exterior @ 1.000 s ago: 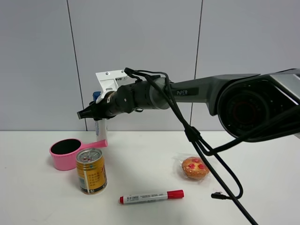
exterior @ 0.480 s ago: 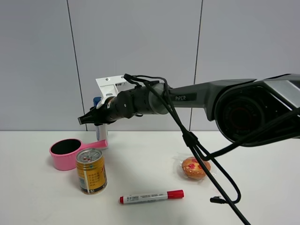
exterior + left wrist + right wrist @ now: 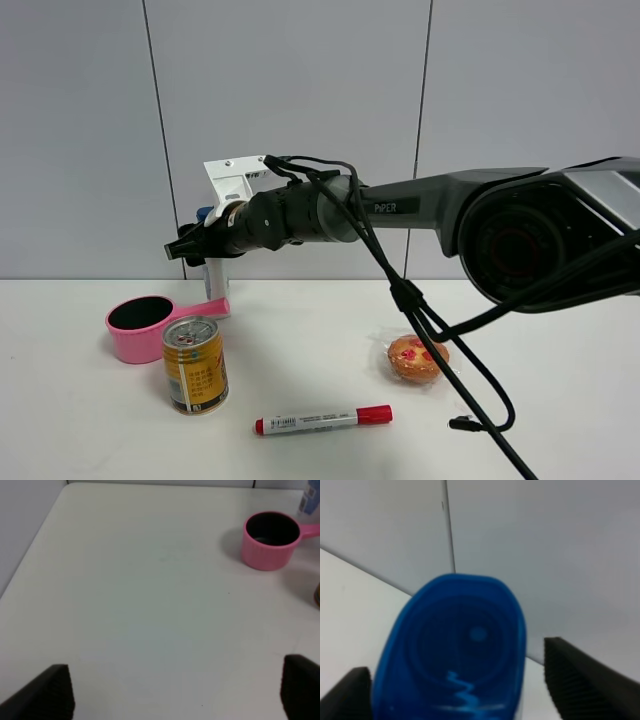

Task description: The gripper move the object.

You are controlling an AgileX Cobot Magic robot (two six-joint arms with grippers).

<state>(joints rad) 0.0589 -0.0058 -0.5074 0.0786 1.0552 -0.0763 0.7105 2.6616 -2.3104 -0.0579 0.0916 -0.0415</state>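
Observation:
The white bottle (image 3: 216, 283) with a blue cap stands upright at the back left of the table, just behind the pink cup's handle. My right gripper (image 3: 185, 246) reaches across from the right and sits around the bottle's upper part, below the cap. In the right wrist view the blue cap (image 3: 455, 650) fills the space between the two black fingers (image 3: 580, 680), with a gap on one side, so the jaws stand open around it. My left gripper (image 3: 175, 690) is open and empty over bare table. The bottle's edge (image 3: 310, 500) shows at a corner of the left wrist view.
A pink cup (image 3: 140, 328) with a handle stands at the left, also in the left wrist view (image 3: 271, 540). A gold can (image 3: 195, 364) stands in front of it. A red-capped marker (image 3: 322, 419) lies near the front. A wrapped pastry (image 3: 416, 358) lies at the right. Black cables hang from the right arm.
The right gripper dipped slightly beside the bottle, then came back up a little. The bottle has come down slightly and now stands on the table.

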